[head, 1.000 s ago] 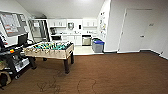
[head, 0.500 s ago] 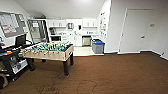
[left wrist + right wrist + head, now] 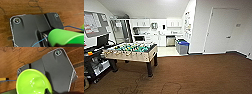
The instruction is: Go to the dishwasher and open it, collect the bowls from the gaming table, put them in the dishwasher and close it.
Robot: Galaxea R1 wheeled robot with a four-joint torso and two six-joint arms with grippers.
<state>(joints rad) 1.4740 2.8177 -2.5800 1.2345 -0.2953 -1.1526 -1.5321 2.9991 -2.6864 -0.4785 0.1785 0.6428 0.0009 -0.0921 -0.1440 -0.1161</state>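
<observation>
Kitchenette dishwasher [image 3: 170, 40] ahead; wrist-view green bowl [image 3: 33, 82]

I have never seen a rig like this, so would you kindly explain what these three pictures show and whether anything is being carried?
This is a wheeled robot with two arms. The wide picture comes from a camera high on it, looking across a brown floor at a football table and a kitchen beyond, where a grey dishwasher sits among white cupboards. The other two come from cameras on its wrists, pointing down at the floor. The right wrist picture shows a green bowl close up, apparently carried. The dark plates belong to the robot.
</observation>
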